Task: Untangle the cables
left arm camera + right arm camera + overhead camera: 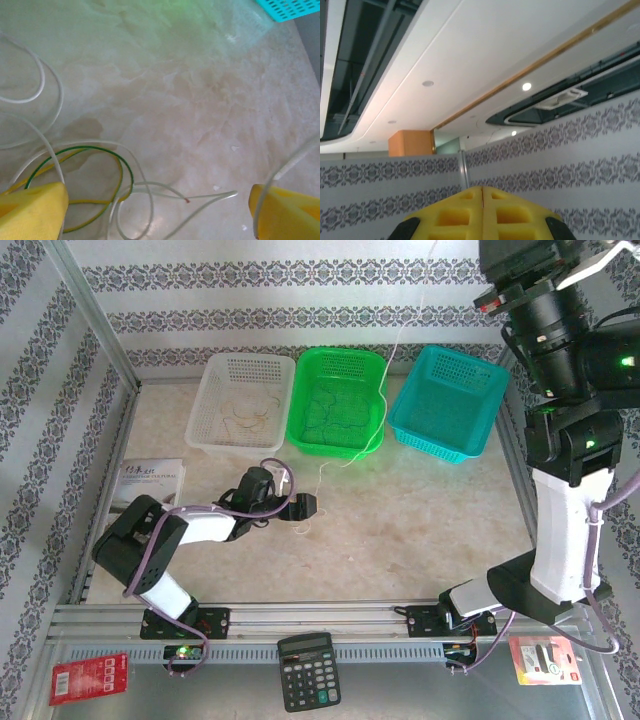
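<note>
Well, my left end effector (159, 212) hangs spread over the cables (124, 167), light springy loops on the desk (210, 100) that I'd pinch at a free end; my right end effector (482, 200) is pressed together.

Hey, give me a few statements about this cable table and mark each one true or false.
1. The left pincer is open over cables on the table. True.
2. The right pincer is open. False: its fingers are pressed together.
3. The white basket stands between the other two. False: the green basket is in the middle, and the teal basket is at the far side.
4. A yellow-green cable lies under the left pincer. True.
</note>
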Robot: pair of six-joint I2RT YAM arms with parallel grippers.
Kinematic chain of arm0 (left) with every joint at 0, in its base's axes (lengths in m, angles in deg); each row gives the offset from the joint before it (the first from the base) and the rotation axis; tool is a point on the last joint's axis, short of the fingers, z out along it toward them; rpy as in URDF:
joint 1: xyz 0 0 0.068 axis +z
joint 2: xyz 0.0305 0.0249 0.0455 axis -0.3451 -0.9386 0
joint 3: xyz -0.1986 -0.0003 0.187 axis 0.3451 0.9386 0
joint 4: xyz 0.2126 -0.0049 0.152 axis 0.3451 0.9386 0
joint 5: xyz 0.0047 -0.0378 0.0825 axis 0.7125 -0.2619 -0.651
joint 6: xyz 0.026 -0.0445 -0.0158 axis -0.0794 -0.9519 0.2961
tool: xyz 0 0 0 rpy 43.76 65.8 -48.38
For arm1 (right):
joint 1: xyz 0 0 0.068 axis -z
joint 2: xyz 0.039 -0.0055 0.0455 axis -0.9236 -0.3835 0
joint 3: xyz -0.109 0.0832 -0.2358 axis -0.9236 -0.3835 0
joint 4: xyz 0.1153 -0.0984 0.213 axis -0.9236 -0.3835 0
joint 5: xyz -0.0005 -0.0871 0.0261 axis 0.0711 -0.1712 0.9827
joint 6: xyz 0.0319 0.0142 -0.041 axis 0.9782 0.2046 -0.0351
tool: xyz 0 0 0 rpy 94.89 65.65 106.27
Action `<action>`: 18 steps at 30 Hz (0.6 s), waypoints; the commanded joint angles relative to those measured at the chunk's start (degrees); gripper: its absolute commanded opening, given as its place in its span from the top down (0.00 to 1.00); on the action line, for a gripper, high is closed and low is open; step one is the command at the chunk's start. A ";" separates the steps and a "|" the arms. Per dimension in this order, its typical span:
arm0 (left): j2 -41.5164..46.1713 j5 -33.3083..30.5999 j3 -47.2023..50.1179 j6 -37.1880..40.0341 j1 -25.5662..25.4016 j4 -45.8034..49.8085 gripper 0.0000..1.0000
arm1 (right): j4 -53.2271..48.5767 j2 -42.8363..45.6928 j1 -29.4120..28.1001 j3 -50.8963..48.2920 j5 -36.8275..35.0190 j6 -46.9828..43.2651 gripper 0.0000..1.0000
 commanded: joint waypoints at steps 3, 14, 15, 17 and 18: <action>9.47 0.93 -2.09 1.37 -0.58 6.59 0.03 | 3.14 2.78 0.32 -6.75 2.66 2.25 1.00; 19.43 2.77 -12.68 5.23 -0.58 16.92 0.00 | 4.50 5.72 -1.10 -14.24 4.85 3.85 1.00; 19.51 3.29 -13.72 5.28 -0.57 16.72 0.00 | 4.53 5.99 -1.36 -14.81 4.86 3.81 1.00; 19.31 4.36 -16.09 4.81 -0.57 16.20 0.00 | 4.73 6.69 -1.97 -16.33 4.71 3.50 1.00; 19.08 4.97 -17.07 4.58 -0.66 15.84 0.00 | 4.81 7.00 -2.16 -17.08 4.61 3.30 1.00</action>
